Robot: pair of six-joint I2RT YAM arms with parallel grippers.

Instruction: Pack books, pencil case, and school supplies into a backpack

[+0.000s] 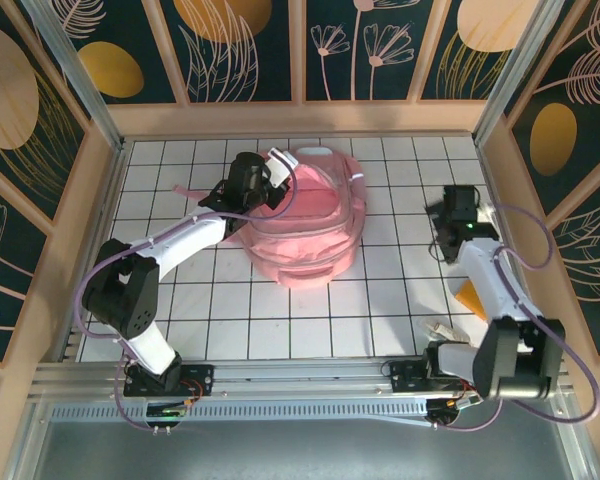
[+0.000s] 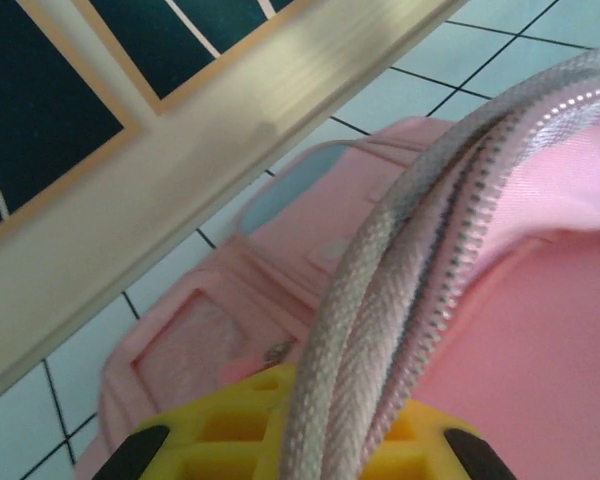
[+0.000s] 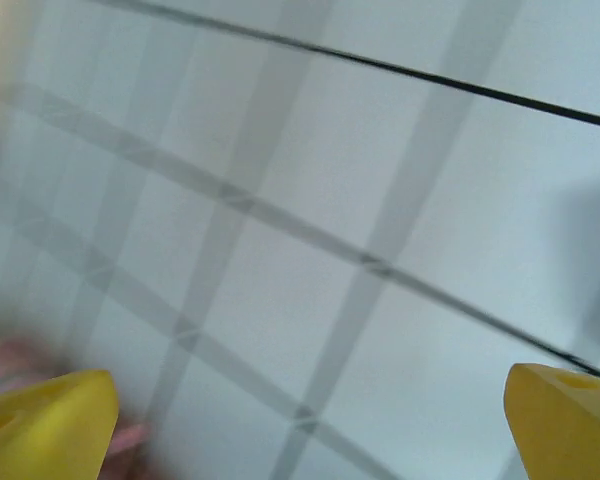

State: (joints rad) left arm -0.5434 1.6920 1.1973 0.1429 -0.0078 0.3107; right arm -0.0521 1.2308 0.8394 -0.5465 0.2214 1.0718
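Observation:
The pink backpack lies in the middle of the table with its mouth facing up. My left gripper sits at its far left rim. In the left wrist view the zipper edge with grey piping runs between the yellow fingers, and the left gripper is shut on it. My right gripper hovers over bare tiles to the right of the backpack; its jaws are wide open with nothing between them. A small orange piece shows beside the right forearm. The books and the pencil case are out of view.
Wooden walls with dark flower panels close in the table on three sides; the back wall is close behind the left gripper. A pink strap trails left of the backpack. White tiles lie in front of it.

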